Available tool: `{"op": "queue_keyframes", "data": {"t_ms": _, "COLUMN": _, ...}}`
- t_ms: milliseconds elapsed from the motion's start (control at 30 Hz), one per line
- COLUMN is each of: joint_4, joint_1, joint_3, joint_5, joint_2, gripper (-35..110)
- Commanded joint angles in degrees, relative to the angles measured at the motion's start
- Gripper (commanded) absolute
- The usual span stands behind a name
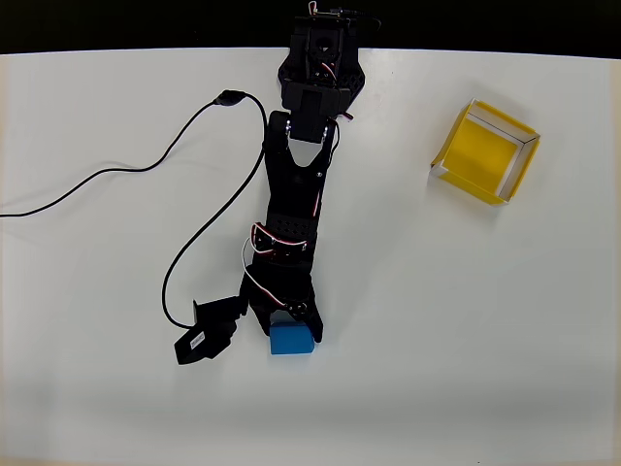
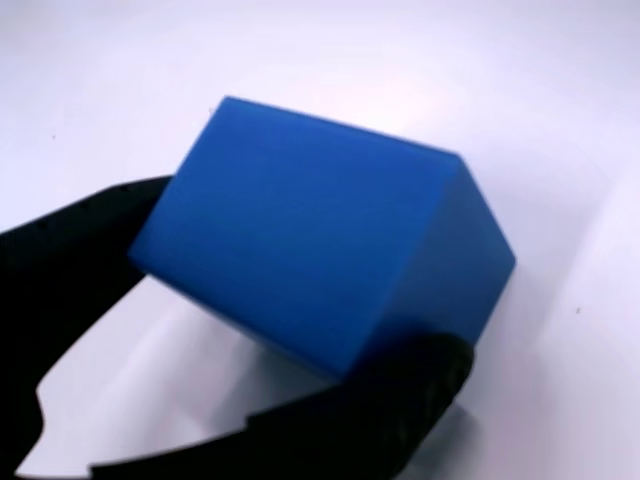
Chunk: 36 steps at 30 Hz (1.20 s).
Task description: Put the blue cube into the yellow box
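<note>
Fingers of the black two-finger gripper were pinching the small solid bright-blue cube from both sides, touching it.

Legible markings: none found, the blue cube, the yellow box, the black arm and the white tabletop bearing no readable text, label, brand, number or sign in the overhead or wrist view.
</note>
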Motion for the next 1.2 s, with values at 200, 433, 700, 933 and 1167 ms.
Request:
{"op": "queue_keyframes", "data": {"t_ms": 200, "joint_4": -1.4, "joint_1": 1.6, "joint_3": -3.0, "joint_5": -4.1, "joint_2": 4.9, "gripper": 34}}
{"op": "queue_keyframes", "data": {"t_ms": 433, "joint_4": -0.6, "joint_1": 1.8, "joint_3": -2.0, "joint_5": -5.8, "joint_2": 6.2, "gripper": 31}}
{"op": "queue_keyframes", "data": {"t_ms": 700, "joint_4": -1.0, "joint_1": 1.1, "joint_3": -0.2, "joint_5": -7.4, "joint_2": 11.3, "gripper": 30}}
{"op": "queue_keyframes", "data": {"t_ms": 933, "joint_4": -7.6, "joint_1": 1.4, "joint_3": 4.8, "joint_5": -6.2, "joint_2": 13.7, "gripper": 40}}
{"op": "queue_keyframes", "data": {"t_ms": 1167, "joint_4": -11.0, "joint_1": 4.6, "joint_3": 1.1, "joint_5": -4.8, "joint_2": 10.2, "gripper": 50}}
